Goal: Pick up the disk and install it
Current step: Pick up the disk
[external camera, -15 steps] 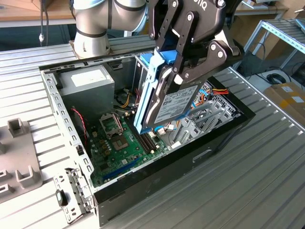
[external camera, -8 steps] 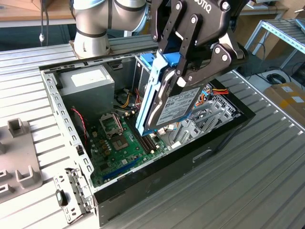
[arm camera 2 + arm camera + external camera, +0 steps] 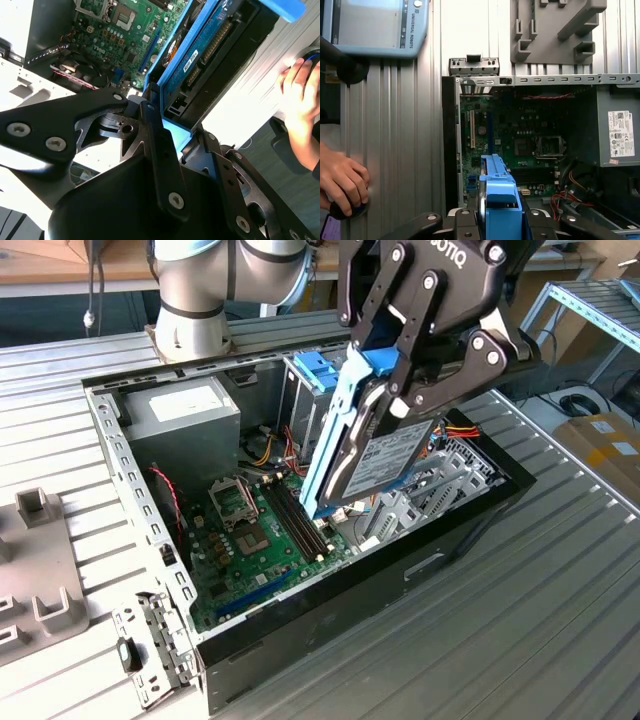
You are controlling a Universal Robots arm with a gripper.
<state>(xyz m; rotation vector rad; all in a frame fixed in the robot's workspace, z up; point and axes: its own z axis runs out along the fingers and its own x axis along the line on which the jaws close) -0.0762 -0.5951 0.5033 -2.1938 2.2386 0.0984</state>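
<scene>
The tool (image 3: 392,390) is clenched on the disk (image 3: 385,460), gripping the upper end of its light-blue carrier (image 3: 335,430). The disk hangs on edge and tilted above the open case (image 3: 470,530), its lower end over the green board (image 3: 260,535). It is near the drive bay, where a bare blue bracket (image 3: 315,370) sits. The disk's white label faces the exterior view's right, and its print is too small to make out. The second wrist view looks along the disk's circuit side, with a row of connectors and a small white sticker. A grey power box (image 3: 180,410) with a white printed label lies in the case's far corner. The case rests on a ribbed metal bench (image 3: 540,640). In the first wrist view a hand (image 3: 342,180) rests on a small dark object on the bench, well apart from the case.
</scene>
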